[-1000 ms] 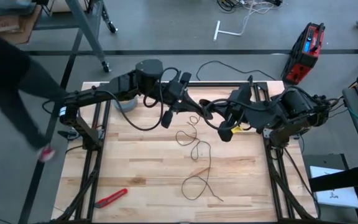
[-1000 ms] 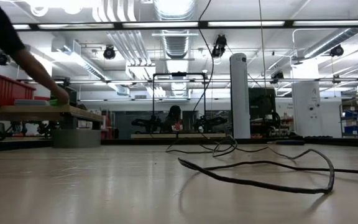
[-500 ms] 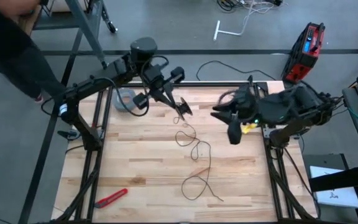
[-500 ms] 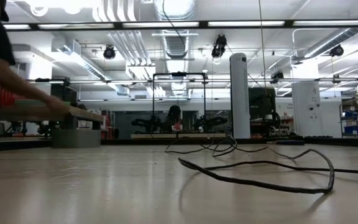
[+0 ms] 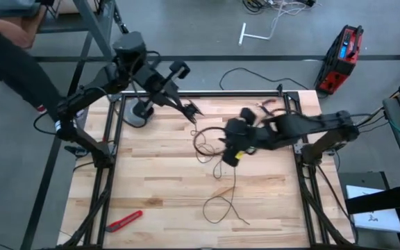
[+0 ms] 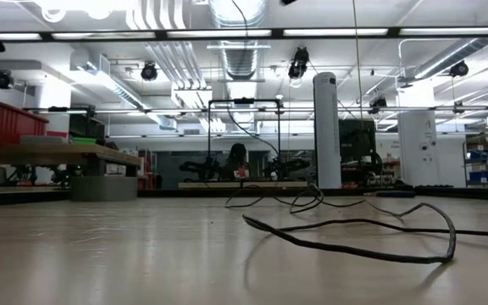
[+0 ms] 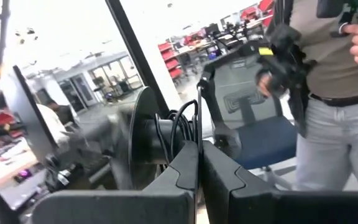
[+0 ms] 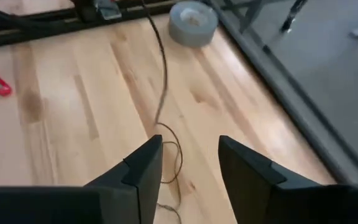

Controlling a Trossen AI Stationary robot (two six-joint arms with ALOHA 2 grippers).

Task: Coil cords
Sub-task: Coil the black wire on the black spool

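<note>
In the last second I've swung the left fingers (image 5: 192, 111) up toward the counter's (image 5: 158, 187) back edge, while the right fingers (image 5: 229, 154) have come down over the cord's (image 5: 217, 201) upper loops. So coiling is just starting, I'd judge. The left fingers are closed on the cord where it leaves the reel (image 7: 145, 134). The right fingers stand open and empty, the cord lying on the counter between and just under them.

A robotics lab: exposed ceiling ducts (image 6: 240, 51), strip lights (image 6: 318, 32), benches, red bins (image 6: 5, 123), concrete floor (image 5: 207, 35).
</note>
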